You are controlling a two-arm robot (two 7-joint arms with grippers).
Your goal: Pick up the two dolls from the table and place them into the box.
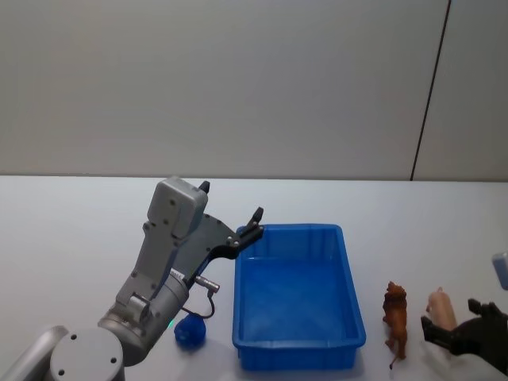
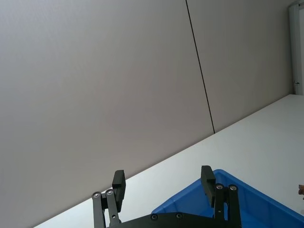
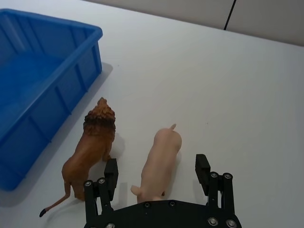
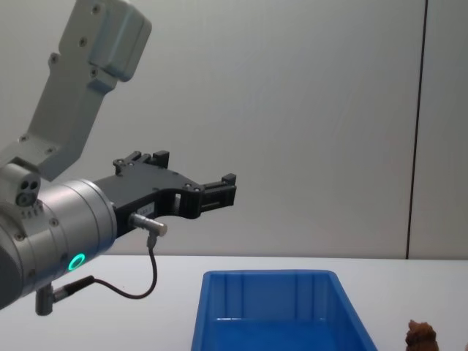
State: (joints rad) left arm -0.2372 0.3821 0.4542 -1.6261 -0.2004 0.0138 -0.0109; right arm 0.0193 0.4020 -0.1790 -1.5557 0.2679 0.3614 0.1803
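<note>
The right hand [image 3: 156, 161] is hovering wide open and empty astride the pink doll [image 3: 164, 142], risking snagging the lion doll [image 3: 92, 142] just beside it, while the left hand [image 2: 163, 173] is idling open, raised near the box [image 1: 302, 228]

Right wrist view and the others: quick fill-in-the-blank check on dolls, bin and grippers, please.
1. The bright blue ribbed plastic bin holds ____ of the two dolls.
2. The reddish-brown lion doll is between the bin and the pale ____ pig doll.
3. The right gripper is lined up on the pig doll with its fingers ____.
4. The left gripper hangs open in the air by the bin's far ____ corner.
Missing words: none; pink; open; left.
</note>
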